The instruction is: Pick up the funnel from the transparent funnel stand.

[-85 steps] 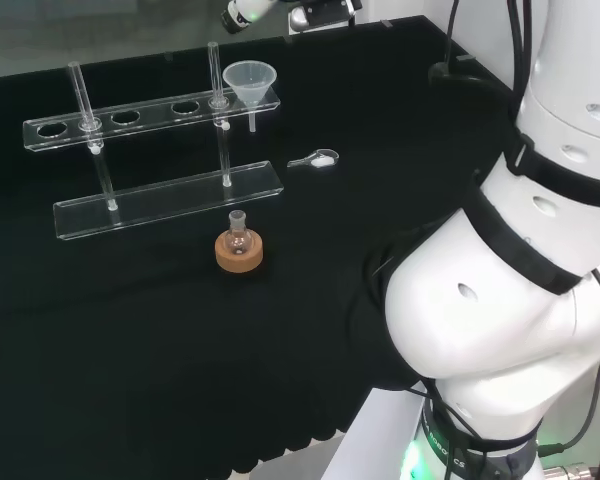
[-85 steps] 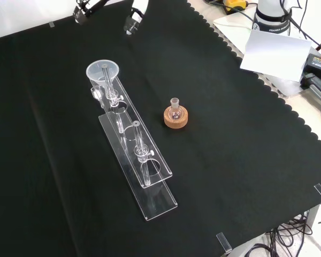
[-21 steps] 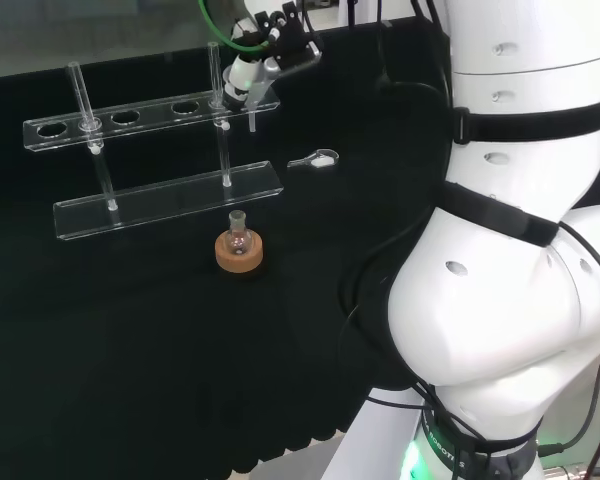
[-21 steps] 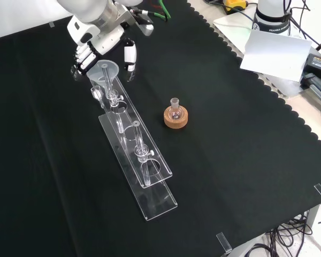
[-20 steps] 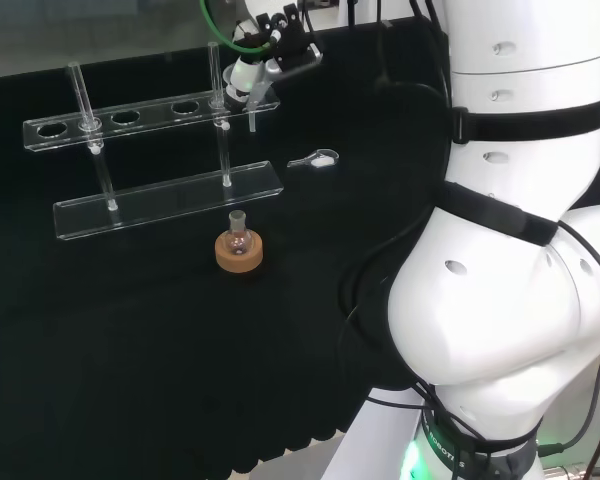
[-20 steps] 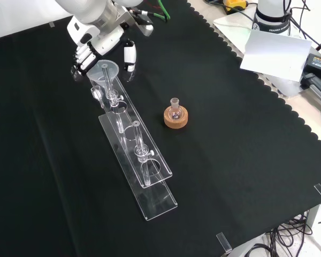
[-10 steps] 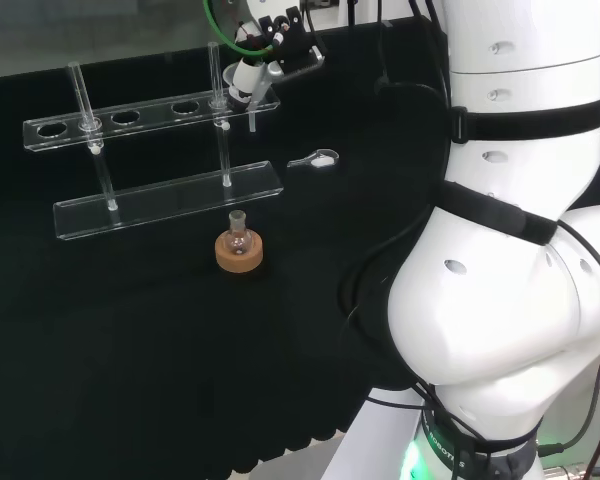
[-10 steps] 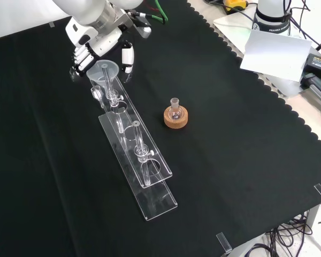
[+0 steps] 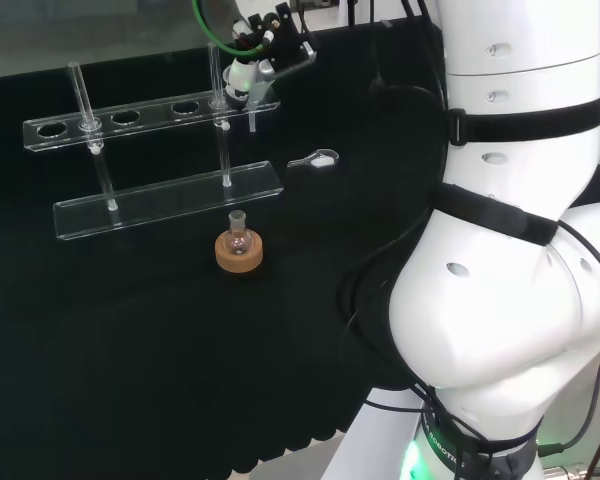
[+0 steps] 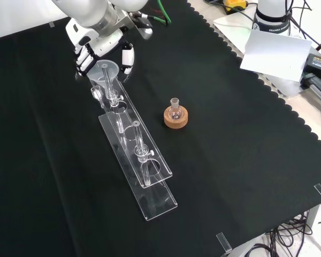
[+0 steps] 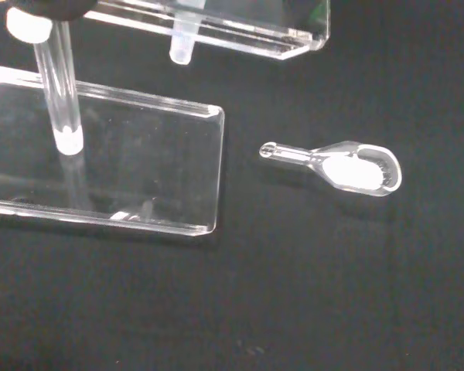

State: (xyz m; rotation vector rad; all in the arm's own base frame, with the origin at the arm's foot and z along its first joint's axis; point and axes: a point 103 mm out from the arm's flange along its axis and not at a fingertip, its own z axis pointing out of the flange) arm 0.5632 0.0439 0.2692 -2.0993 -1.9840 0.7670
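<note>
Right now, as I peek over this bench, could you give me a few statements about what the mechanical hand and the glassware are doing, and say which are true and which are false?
1. The funnel sits in the end hole of the clear stand. True.
2. The hand is over the cork ring. False: it is at the funnel, fingers on either side.
3. A small flask sits on a cork ring. True.
4. The small clear scoop lies on the stand's base. False: it lies on the cloth beside the stand.
</note>
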